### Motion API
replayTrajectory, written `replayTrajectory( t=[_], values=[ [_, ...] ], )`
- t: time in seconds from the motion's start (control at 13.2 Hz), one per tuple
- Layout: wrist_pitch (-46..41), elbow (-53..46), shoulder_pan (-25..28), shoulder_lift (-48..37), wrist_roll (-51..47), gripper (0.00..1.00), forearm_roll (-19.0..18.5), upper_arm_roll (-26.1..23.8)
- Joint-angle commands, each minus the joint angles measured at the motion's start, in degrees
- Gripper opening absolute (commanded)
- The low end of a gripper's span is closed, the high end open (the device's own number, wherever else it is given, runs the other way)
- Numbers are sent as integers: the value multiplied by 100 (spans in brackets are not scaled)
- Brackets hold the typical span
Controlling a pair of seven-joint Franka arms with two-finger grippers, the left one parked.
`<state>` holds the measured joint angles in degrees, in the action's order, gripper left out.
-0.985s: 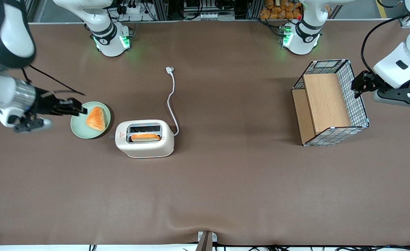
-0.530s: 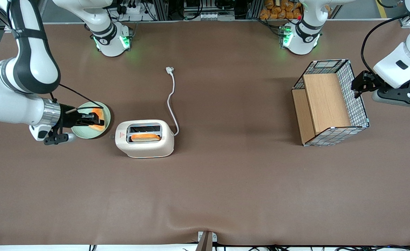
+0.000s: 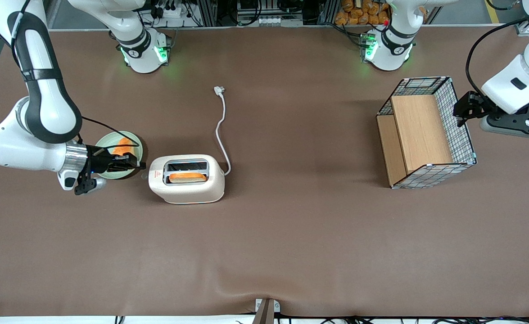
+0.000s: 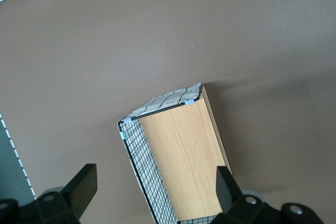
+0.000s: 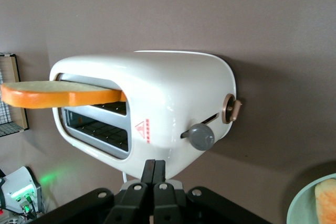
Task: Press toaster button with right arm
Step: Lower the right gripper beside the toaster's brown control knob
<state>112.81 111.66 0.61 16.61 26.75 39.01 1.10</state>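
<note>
Front view, gripper [image 3: 134, 164]: carried from over the green plate [image 3: 104, 143] toward the toaster [image 3: 187, 178], now just beside its knob end.
Right wrist view, fingers [image 5: 155, 172]: pressed together, aimed near the grey button [image 5: 201, 136]; bread slice [image 5: 58, 94] in slot; no press yet.

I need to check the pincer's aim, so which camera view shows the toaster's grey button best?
The right wrist view: the button juts large and unobstructed from the toaster, beyond the shut pincer. The front view shows it only as a speck beside the pincer. The left wrist view misses it.
</note>
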Motion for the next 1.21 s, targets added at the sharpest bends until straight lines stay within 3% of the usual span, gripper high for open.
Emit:
replayTrajectory(
  t=[0.0, 0.3, 1.14],
  values=[
    [127, 84, -96, 0, 225, 0, 160, -40],
    [206, 93, -96, 88, 225, 0, 230, 48],
    [364, 75, -88, 431, 181, 0, 1188, 180]
  ],
)
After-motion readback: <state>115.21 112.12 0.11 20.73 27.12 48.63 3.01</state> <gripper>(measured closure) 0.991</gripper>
